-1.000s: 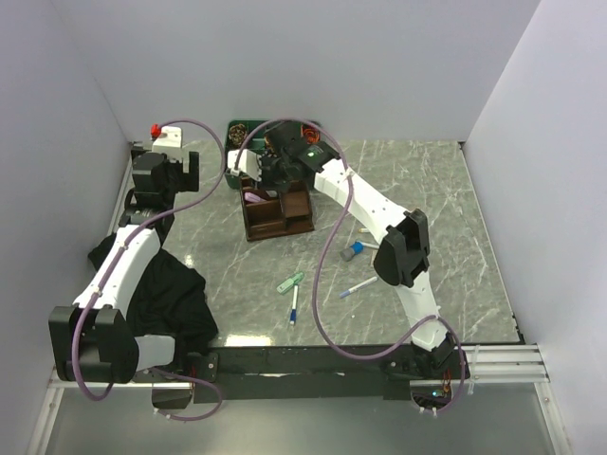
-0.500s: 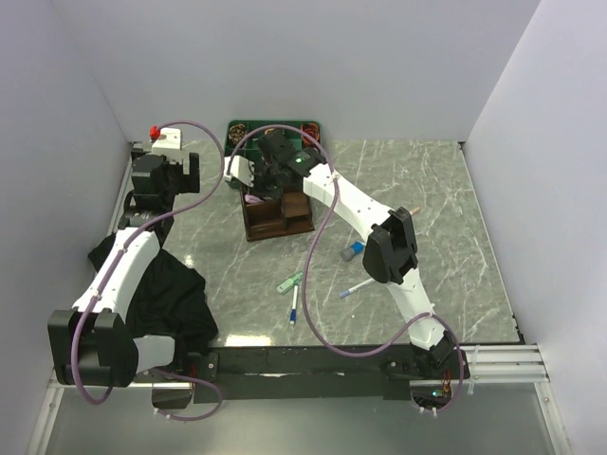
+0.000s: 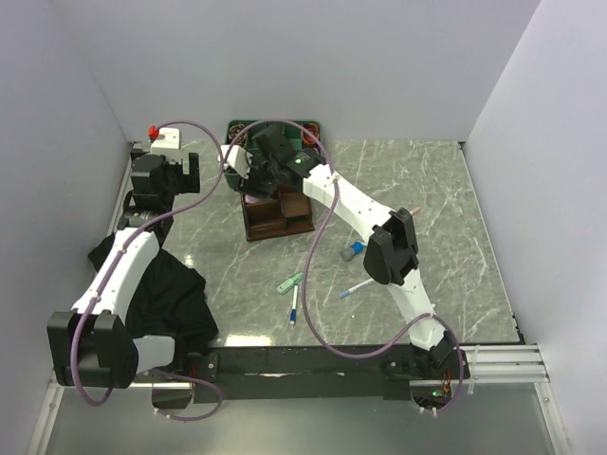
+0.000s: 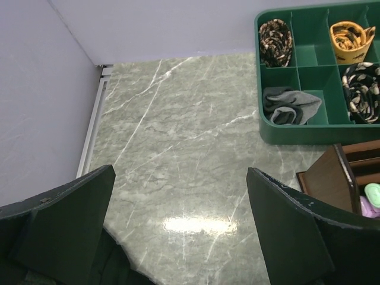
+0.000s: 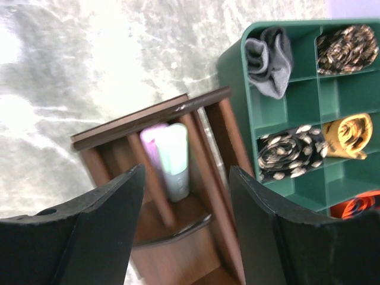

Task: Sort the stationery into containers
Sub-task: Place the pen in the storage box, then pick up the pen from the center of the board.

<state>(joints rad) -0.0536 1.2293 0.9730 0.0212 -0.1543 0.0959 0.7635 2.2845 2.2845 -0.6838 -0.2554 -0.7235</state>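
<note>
Presents a polished, marble-patterned grey-green worktop (image 4: 178, 119), glossy enough to mirror a lamp as a bright patch. Shows smooth, satin, dark brown wood-look panels on the desk organiser (image 5: 203, 166). Contains a mint-green item (image 5: 175, 160) and a lilac bar (image 5: 151, 139), both smooth pastel plastic. Uses matt dark moulded plastic, scuffed pale at the edges, for the jaws of the left gripper (image 4: 179, 178) and right gripper (image 5: 187, 178). Pairs a smooth green plastic tray (image 4: 297, 133) with soft rolled fabrics (image 4: 291, 105). Includes crumpled matt black cloth (image 3: 175, 294) and glossy white arm shells (image 3: 351, 199).
</note>
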